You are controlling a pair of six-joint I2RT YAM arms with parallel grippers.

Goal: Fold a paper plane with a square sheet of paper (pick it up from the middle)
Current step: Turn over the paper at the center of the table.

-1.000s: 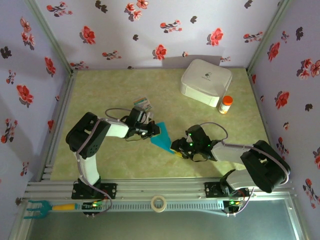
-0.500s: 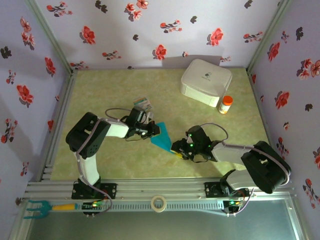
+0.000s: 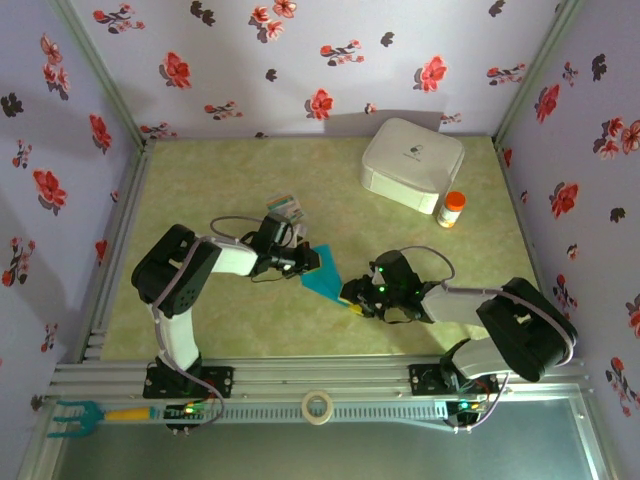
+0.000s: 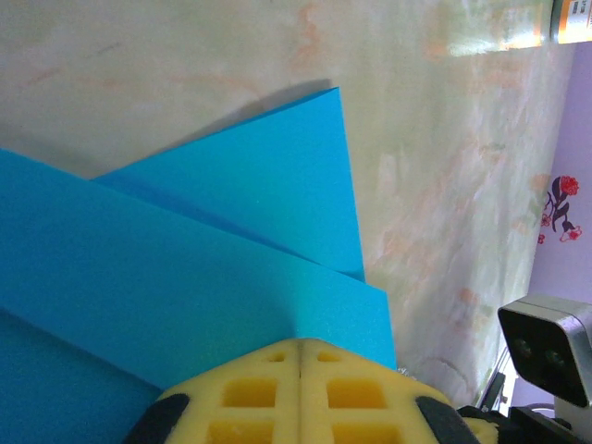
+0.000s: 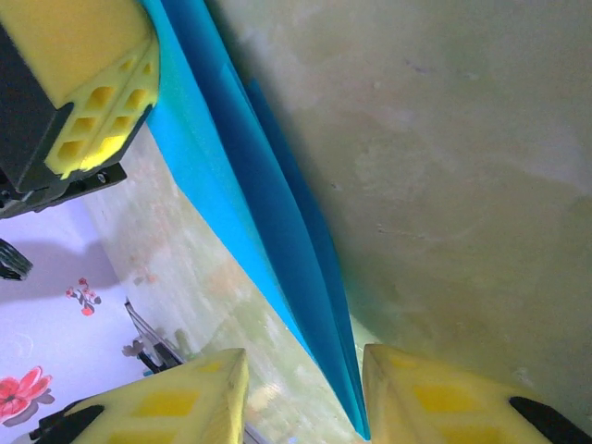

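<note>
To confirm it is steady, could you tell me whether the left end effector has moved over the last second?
No: the left end effector sits just as near the printed card.

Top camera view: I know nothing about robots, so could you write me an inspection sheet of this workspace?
Surface: green marbled tabletop.
Job's things: blue paper sheet, folded to a point, lying mid-table.
Clutter: white box, orange-capped bottle, printed card; tape roll and teal fork by the front rail.
Grippers: left gripper fingers shut at the paper's edge; right gripper fingers open, straddling its tip.
Cables: black cable loops at both wrists.
Surroundings: flowered purple walls.
</note>
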